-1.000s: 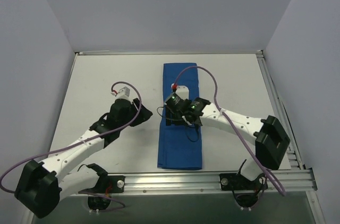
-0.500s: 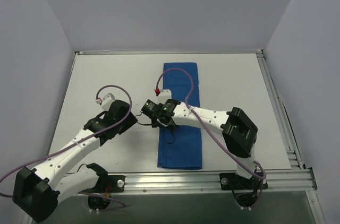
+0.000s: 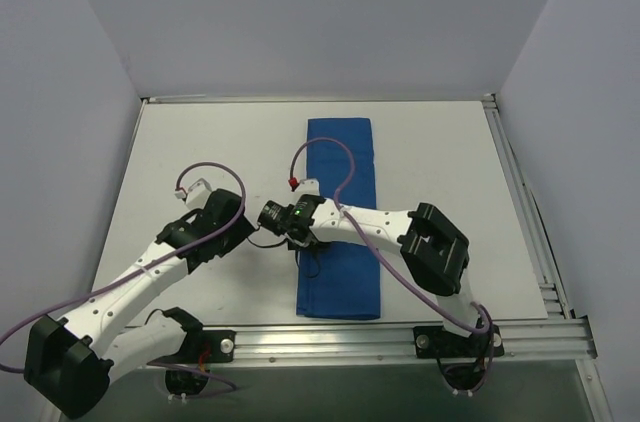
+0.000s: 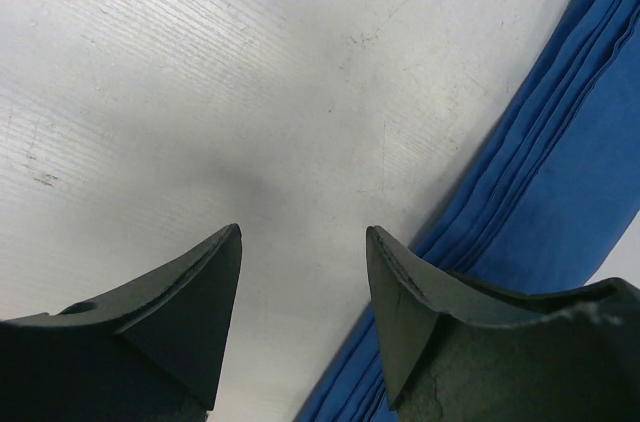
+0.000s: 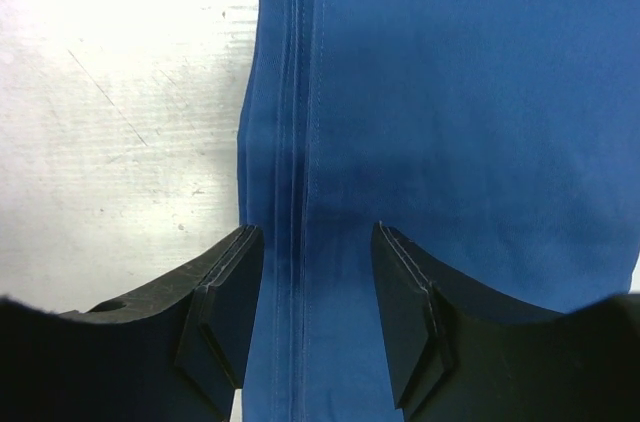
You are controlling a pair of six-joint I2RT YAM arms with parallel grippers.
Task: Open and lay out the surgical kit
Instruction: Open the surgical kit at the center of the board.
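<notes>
My right pincer (image 5: pixel 308 242) is reaching further left than a second ago, jaws apart over the folded left edge of the one surgical kit (image 3: pixel 342 147), which is lying mid-surface (image 3: pixel 190 142). My left pincer (image 4: pixel 303 242) is hovering open just beside that edge.

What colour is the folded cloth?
Royal blue; the cloth shows best in the right wrist view.

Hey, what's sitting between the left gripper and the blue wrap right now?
Nothing but bare white table. In the left wrist view the left gripper hangs open over it, and the blue wrap shows its layered edge just beside one finger.
</notes>
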